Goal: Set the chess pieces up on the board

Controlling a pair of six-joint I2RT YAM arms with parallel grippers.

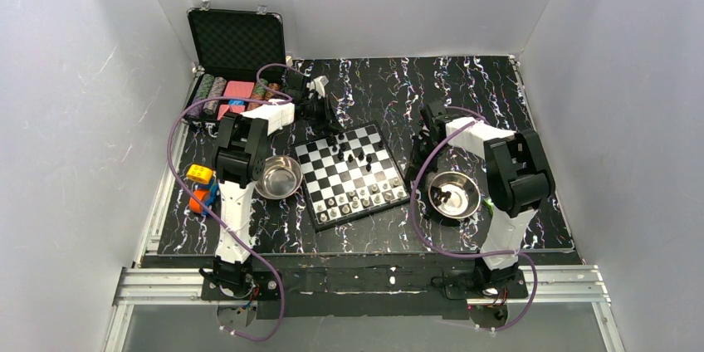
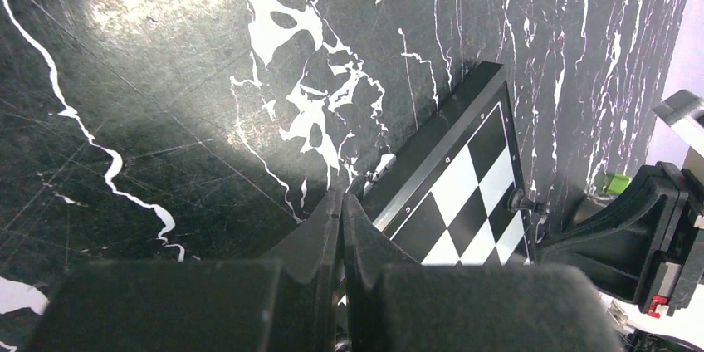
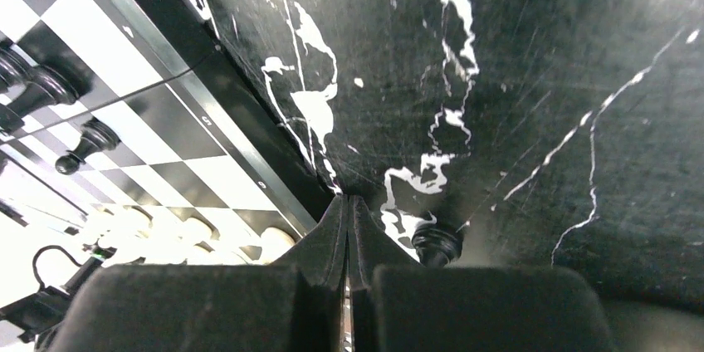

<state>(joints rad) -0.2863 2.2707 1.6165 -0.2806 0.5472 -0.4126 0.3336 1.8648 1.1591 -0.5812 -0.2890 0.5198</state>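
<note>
Centre of the marbled surface (image 1: 498, 95): chessboard (image 1: 353, 173), lying skewed. Black chess pieces (image 1: 353, 151) stand scattered on its far half, not in ranks. Pale pieces (image 1: 359, 200) stand along the near rows.

Steel bowl (image 1: 278, 176) at the board's 9 o'clock. Second steel bowl (image 1: 453, 194) at 4 o'clock, with a few black pieces (image 1: 446, 197) inside.

The left jaws are pressed together with nothing held. Their fingertips (image 2: 332, 219) are over bare surface just outside the board's far rim, 11 o'clock.

The right jaws are likewise closed and empty. Their fingertips (image 3: 336, 219) are just off the board's right rim, 3 o'clock. A lone black pawn-like piece (image 3: 437, 244) stands on the surface just beside them, off the board.

Open black case (image 1: 237, 36) with poker chips (image 1: 217, 88) at 10 o'clock.
</note>
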